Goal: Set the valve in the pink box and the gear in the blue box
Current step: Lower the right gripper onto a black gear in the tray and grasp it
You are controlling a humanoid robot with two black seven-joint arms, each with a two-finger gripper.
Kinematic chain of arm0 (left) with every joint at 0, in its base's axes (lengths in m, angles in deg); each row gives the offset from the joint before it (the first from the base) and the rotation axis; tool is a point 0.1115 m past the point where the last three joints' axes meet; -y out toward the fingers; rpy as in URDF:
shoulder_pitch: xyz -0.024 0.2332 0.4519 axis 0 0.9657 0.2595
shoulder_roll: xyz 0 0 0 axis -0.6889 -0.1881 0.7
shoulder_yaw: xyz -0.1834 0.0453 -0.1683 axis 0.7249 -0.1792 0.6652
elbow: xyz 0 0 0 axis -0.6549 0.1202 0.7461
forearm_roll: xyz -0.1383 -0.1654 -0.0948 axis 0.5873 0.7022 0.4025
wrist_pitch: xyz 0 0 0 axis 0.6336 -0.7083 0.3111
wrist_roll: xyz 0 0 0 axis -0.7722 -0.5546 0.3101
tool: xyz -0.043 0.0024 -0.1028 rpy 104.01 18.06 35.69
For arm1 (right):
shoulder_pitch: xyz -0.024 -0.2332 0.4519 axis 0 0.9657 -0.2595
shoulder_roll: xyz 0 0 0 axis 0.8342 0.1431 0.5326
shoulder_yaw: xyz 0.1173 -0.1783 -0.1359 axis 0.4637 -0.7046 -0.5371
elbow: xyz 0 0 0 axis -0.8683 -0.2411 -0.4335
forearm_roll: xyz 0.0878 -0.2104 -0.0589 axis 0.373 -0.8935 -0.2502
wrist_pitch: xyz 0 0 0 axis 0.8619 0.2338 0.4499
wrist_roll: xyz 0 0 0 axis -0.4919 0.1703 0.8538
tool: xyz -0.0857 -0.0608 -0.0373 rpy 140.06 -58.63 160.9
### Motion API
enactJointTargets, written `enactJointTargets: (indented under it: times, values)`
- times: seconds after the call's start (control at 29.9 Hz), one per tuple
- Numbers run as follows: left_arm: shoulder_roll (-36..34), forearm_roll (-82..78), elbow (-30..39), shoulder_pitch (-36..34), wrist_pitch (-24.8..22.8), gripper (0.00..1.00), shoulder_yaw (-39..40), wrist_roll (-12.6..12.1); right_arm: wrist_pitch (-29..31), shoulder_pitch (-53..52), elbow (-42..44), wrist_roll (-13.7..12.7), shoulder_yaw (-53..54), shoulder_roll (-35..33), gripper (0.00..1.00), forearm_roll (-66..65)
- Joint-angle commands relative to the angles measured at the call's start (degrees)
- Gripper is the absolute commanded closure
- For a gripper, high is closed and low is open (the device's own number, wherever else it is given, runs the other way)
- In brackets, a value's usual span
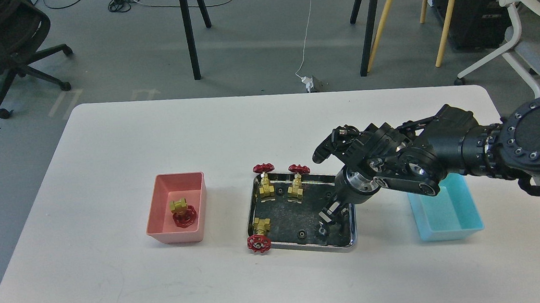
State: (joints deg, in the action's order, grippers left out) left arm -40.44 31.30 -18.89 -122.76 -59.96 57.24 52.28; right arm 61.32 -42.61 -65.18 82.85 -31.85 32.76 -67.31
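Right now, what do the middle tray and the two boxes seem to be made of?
The tray looks like polished steel: its rim shines and mirrors. The pink box and the blue box look like matte moulded plastic, with even colour and soft, rounded edges.

Only the right arm is visible, black and thick-jointed, reaching in from the right edge and bending downward at the wrist. Its right gripper points down into the steel tray, near the tray's right side, fingers slightly parted.
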Motion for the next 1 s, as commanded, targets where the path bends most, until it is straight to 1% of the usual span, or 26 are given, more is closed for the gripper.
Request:
enactJointTargets:
  times: [0.0, 0.17, 0.77, 0.84, 0.9, 0.97]
  values:
    - [-0.05, 0.00, -0.67, -0.08, -0.09, 0.03, 0.00, 0.08, 0.00, -0.03, -0.28, 0.55, 0.00, 0.00, 0.44, 0.04]
    - [-0.05, 0.00, -0.76, -0.16, -0.09, 0.03, 0.00, 0.08, 0.00, -0.21, -0.19, 2.13, 0.00, 0.00, 0.43, 0.04]
    - [-0.76, 0.08, -0.85, -0.16, -0.09, 0.03, 0.00, 0.08, 0.00, 0.06, -0.81, 2.48, -0.70, 0.00, 0.43, -0.05]
    - [-0.76, 0.08, -0.85, -0.16, -0.09, 0.03, 0.00, 0.08, 0.00, 0.06, -0.89, 2.48, -0.70, 0.00, 0.45, -0.05]
    - [-0.76, 0.08, -0.85, -0.16, -0.09, 0.03, 0.00, 0.08, 0.00, 0.14, -0.98, 2.48, -0.70, 0.00, 0.51, -0.05]
    - [-0.76, 0.08, -0.85, -0.16, -0.09, 0.03, 0.00, 0.16, 0.00, 0.14, -1.07, 2.48, -0.70, 0.00, 0.59, -0.14]
